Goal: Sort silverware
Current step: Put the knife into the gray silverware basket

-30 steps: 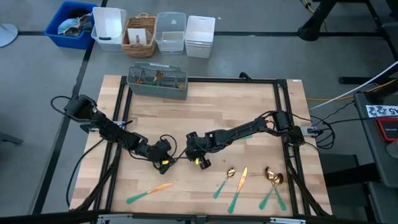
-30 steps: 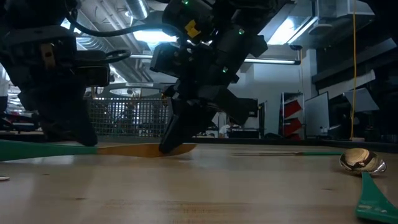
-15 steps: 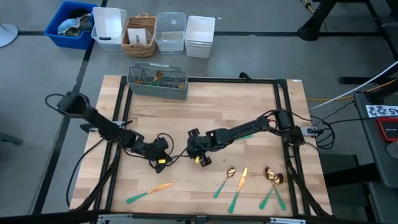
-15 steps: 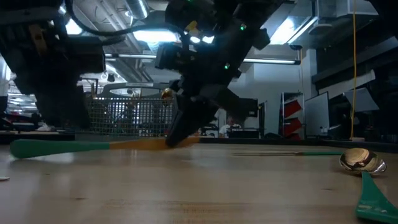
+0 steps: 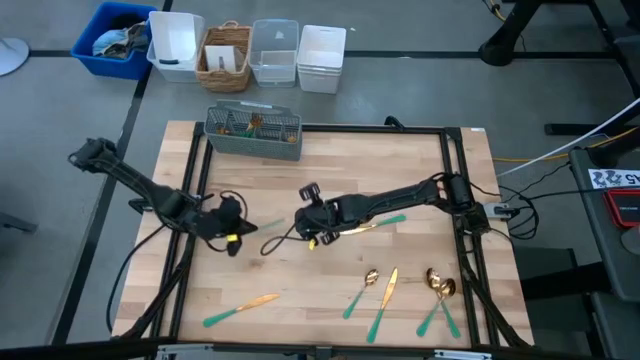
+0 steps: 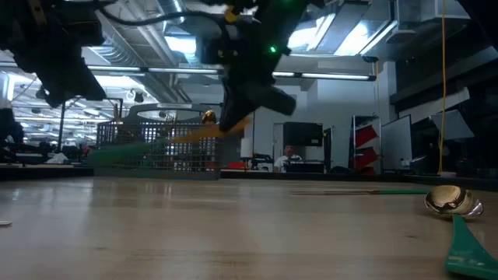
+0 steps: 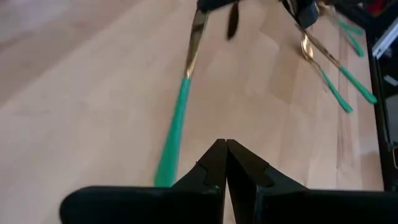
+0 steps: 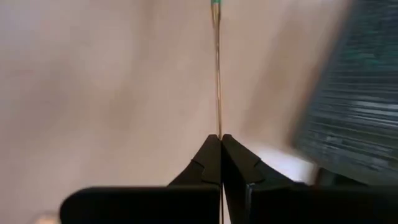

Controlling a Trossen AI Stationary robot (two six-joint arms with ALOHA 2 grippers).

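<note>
Midway across the tabletop [image 5: 420, 170], the right gripper [image 5: 312, 228] pinches a knife [image 5: 370, 224] by its thin gold blade, lifted; light, stiff and slippery, it seems safer held at the teal handle, while the left gripper [image 5: 236, 236] hangs nearby, fingers [image 7: 214, 163] pressed together.

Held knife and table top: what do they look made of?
Knife in the right pincer: blade looks like gold-toned polished metal, thin and shiny; handle is matte teal, perhaps plastic or coated. Table top: pale wood, visible plank seams.
</note>
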